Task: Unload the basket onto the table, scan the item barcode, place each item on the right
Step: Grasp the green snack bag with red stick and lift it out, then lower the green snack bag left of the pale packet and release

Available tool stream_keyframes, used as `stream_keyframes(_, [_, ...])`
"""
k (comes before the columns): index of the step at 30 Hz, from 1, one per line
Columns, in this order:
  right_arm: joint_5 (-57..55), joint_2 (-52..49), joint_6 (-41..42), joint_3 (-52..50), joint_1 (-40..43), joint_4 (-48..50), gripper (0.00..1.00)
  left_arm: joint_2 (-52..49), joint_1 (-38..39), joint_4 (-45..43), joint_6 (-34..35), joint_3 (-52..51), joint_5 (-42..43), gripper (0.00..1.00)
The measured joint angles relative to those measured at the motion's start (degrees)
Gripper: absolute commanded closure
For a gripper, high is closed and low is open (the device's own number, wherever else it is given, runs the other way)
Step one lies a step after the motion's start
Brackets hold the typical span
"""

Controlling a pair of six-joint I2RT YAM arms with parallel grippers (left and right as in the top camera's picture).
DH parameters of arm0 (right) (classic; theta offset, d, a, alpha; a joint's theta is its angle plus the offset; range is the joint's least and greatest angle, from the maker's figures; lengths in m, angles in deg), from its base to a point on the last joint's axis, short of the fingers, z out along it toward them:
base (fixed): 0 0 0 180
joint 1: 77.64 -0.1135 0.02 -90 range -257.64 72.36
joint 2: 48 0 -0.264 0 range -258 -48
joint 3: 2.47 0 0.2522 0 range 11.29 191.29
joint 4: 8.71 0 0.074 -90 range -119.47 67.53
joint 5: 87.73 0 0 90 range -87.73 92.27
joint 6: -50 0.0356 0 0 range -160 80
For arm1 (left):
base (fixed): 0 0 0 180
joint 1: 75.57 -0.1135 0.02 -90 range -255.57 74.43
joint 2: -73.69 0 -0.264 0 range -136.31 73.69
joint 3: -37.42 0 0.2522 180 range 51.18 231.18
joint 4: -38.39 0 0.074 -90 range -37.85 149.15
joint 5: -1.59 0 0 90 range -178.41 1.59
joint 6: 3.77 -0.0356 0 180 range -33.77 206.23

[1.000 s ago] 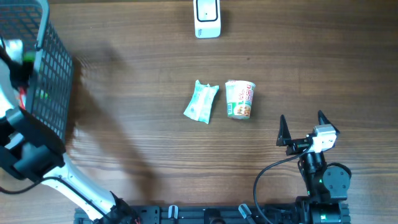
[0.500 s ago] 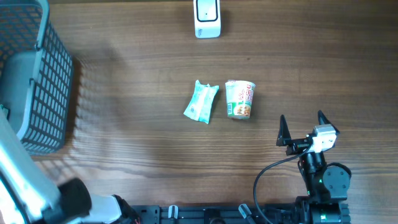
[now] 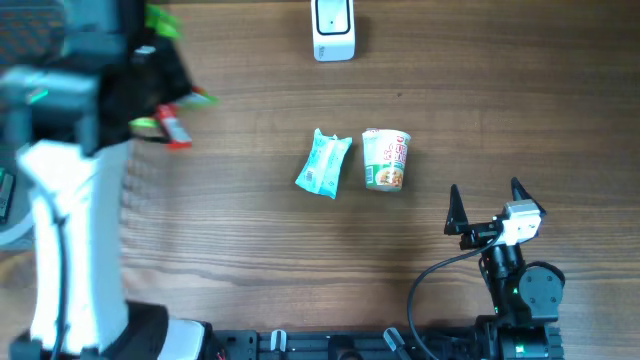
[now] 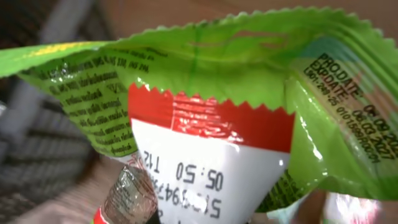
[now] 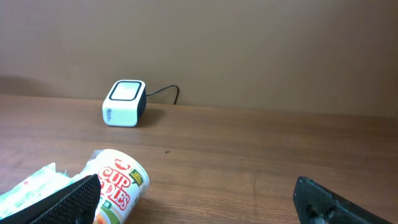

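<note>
Green snack packet [image 4: 249,74] fills the left wrist view, crinkled and close to the lens, with date print along its right edge. A red-and-white packet [image 4: 205,155] lies across its front, its printed digits upside down. The left hand [image 3: 150,90] is clamped tight on the green packet, though the wrapper hides the fingers themselves. From overhead this hand and its load are a blur lifted off the surface [image 3: 250,250] at the far left, well apart from the white scanner [image 3: 333,30] at the top edge. A dark mesh basket [image 4: 37,168] shows out of focus behind the wrappers. Near the middle of the surface a pale green pouch [image 3: 323,163] lies just beside a noodle cup [image 3: 386,159] tipped on its side. At the lower right the right hand [image 3: 485,205] has its fingers spread wide with nothing between them, near the cup but not touching it.
</note>
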State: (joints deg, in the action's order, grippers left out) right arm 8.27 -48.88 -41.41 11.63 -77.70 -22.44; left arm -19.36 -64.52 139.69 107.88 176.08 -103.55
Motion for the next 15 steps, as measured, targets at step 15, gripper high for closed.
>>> stream_keyframes(15, [0.0,0.0,0.0,0.0,0.0,0.0,0.00,-20.4,12.2,-22.9,7.8,-34.1,6.2,0.96])
